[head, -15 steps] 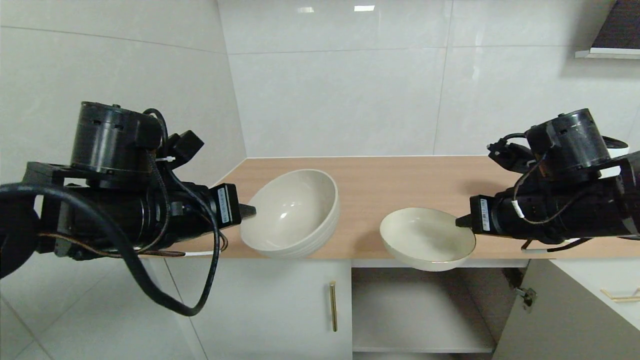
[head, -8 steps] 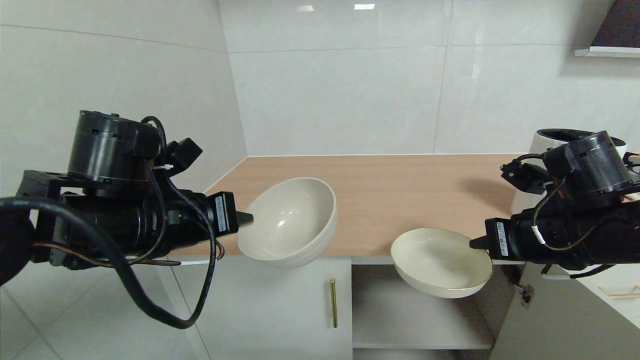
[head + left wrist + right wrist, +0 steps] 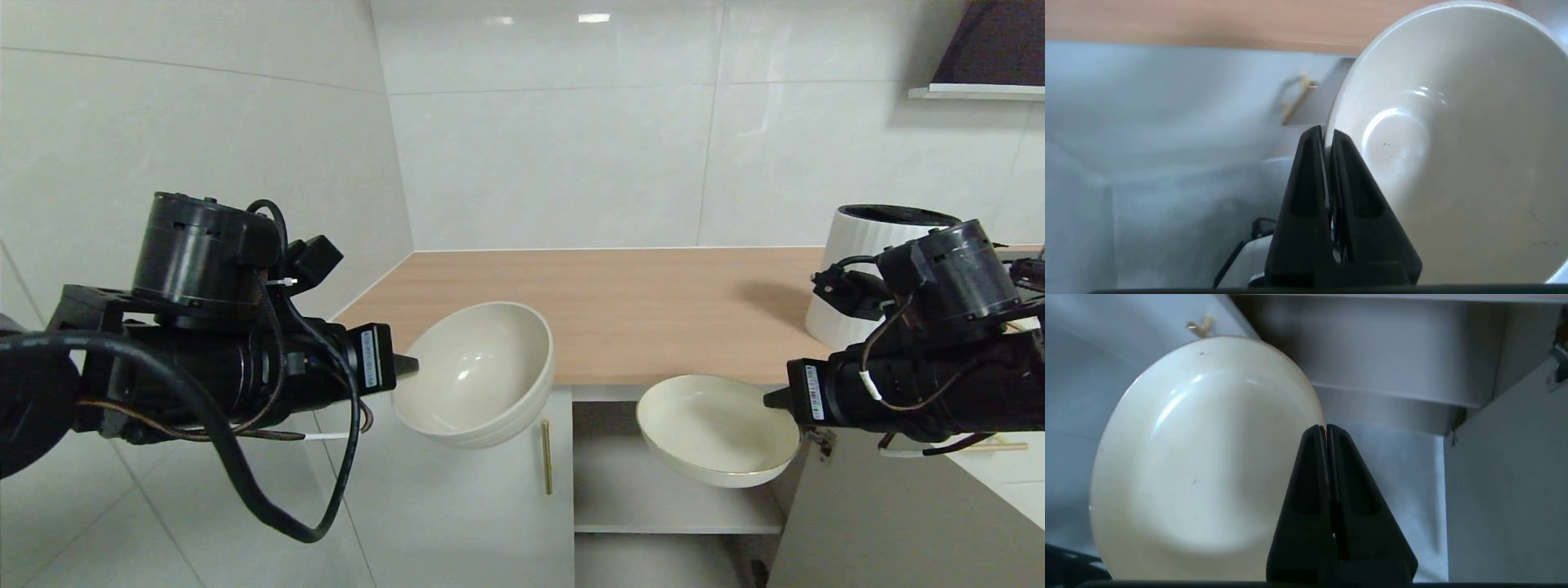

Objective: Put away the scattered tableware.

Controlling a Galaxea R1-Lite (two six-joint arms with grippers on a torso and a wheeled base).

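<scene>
My left gripper is shut on the rim of a deep cream bowl, held in the air in front of the wooden counter's front edge. The left wrist view has the same bowl pinched at its rim by the gripper. My right gripper is shut on the rim of a shallow cream plate with a thin gold edge, held in front of the open cabinet. In the right wrist view that plate hangs before the cabinet shelf, clamped by the gripper.
A wooden counter runs along the tiled wall. A white ribbed pot stands on it at the right. Below, an open cabinet has a shelf, its door swung out to the right. A closed door with a gold handle is on the left.
Both arms have come down and back from the counter with their dishes. The plate now hangs before the open cabinet. The head view has also shifted, bringing more of the white pot into sight.
</scene>
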